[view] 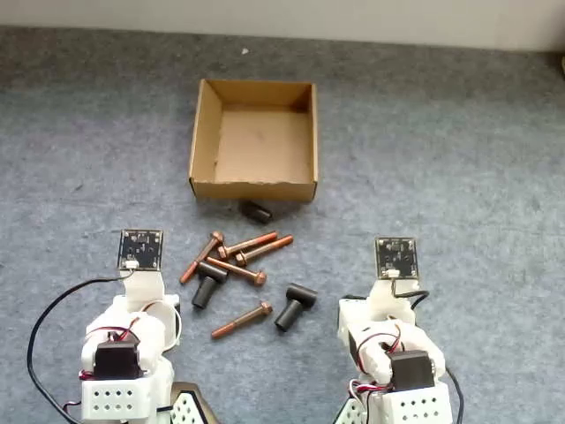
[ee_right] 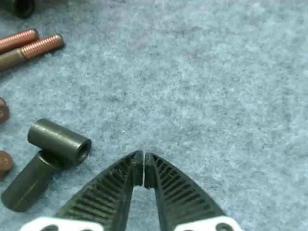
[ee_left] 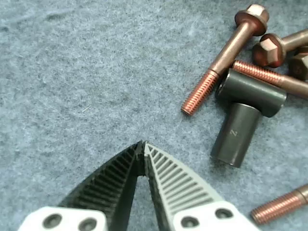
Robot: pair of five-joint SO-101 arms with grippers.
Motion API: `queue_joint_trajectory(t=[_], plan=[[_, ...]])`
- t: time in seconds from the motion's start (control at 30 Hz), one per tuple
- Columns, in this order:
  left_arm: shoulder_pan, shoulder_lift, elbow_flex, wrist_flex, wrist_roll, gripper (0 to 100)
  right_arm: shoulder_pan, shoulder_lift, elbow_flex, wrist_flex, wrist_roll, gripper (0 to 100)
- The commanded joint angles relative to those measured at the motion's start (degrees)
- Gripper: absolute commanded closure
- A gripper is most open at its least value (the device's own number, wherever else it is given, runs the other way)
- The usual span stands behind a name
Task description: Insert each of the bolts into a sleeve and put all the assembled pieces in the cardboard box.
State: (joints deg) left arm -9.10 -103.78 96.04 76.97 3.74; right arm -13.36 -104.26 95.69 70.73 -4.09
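Several copper bolts (view: pixel 238 256) lie loose on the grey carpet in front of the empty cardboard box (view: pixel 198 132). Black sleeves lie among them: a pair (view: pixel 208 283) at the left, a pair (view: pixel 295 306) at the right, and one (view: pixel 256 212) against the box's front wall. In the left wrist view my left gripper (ee_left: pixel 143 144) is shut and empty, a short way from a bolt (ee_left: pixel 226 57) and two touching sleeves (ee_left: pixel 237 134). The right gripper (ee_right: pixel 143 156) is also shut and empty, with two sleeves (ee_right: pixel 60 142) close beside it.
Both arms sit at the near edge, the left arm (view: pixel 132 353) and the right arm (view: pixel 393 353), with the parts between them. A single bolt (view: pixel 241 320) lies nearest the arms. Bare carpet surrounds the box on its other sides.
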Motion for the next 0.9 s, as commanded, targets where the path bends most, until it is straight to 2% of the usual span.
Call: queue_joint_trajectory(t=[0.0, 0.77, 0.87], plan=[[0.4, -0.4, 1.1, 0.1, -0.4, 99, 0.6, -0.8, 7.0, 0.1, 0.1, 99.3], [0.7, -0.5, 1.1, 0.1, -0.3, 99, 0.7, -0.8, 7.0, -0.3, 0.2, 98.9], [0.7, -0.6, 0.9, -0.2, -0.4, 99, 1.0, -0.8, 6.1, -3.3, 5.1, 98.8]])
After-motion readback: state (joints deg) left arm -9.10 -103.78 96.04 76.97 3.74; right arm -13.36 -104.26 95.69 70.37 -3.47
